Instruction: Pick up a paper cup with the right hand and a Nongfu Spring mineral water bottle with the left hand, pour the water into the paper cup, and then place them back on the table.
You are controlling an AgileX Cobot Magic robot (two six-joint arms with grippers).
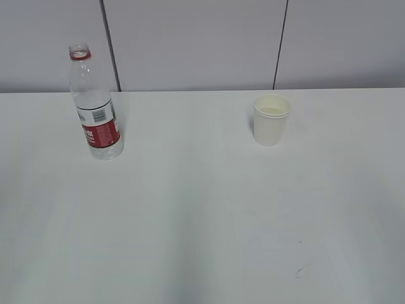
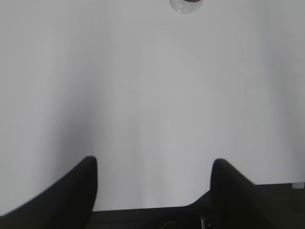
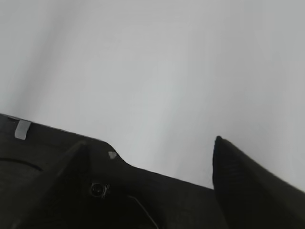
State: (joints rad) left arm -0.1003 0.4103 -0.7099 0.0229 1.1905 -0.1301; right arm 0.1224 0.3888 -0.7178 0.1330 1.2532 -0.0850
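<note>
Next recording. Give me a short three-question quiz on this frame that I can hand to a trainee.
1. True or false: the Nongfu Spring mineral water bottle still has its cap on.
2. Multiple choice: in the exterior view, where does the paper cup stand relative to the bottle? A) to its right, apart from it B) touching it C) to its left
3. Fill in: in the left wrist view, the left gripper has its fingers spread with only bare ____ between them.

Key:
1. False. The neck is open above the red ring.
2. A. Both stand upright on the table with a wide gap between them.
3. Table. The bottle's base shows only at the top edge, far ahead.
</note>
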